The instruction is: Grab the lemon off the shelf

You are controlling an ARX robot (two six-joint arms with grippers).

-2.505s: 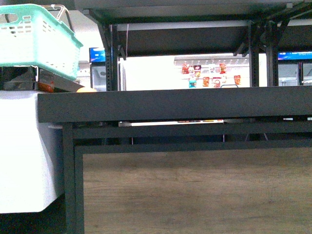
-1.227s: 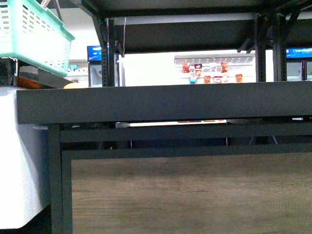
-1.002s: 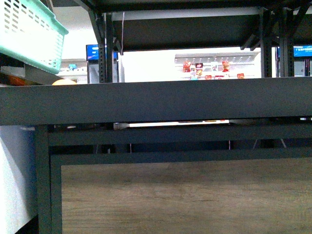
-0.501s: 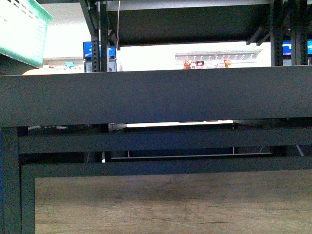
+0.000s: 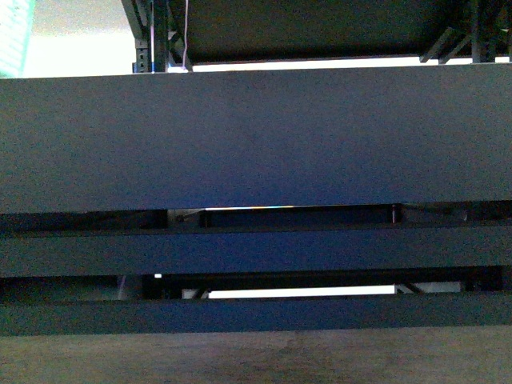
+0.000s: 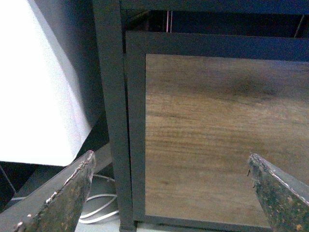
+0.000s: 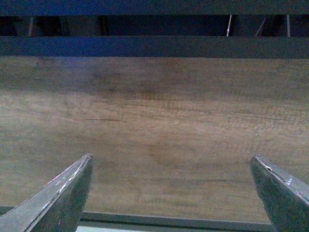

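Observation:
The shelf fills the front view: the raised dark edge of a tray tier (image 5: 256,140) spans the frame, with dark crossbars below and a strip of its wood-grain panel (image 5: 256,360) along the bottom. No lemon shows in any view; the tier's top is hidden behind its edge. My left gripper (image 6: 171,169) is open and empty, facing the wood-grain lower panel (image 6: 212,140) and the shelf's black corner post (image 6: 113,121). My right gripper (image 7: 171,166) is open and empty, facing the wood-grain panel (image 7: 159,125). Neither gripper shows in the front view.
A white unit (image 6: 38,92) stands beside the shelf's corner post, with white cables (image 6: 99,210) on the floor under it. A sliver of a teal basket (image 5: 14,36) shows at the front view's upper left. An upper tier's underside (image 5: 304,28) hangs above.
The front view has closed in on the shelf: the tier's edge has grown to fill the frame, the teal basket has slid off to the left, and the bright store background has shrunk to slivers.

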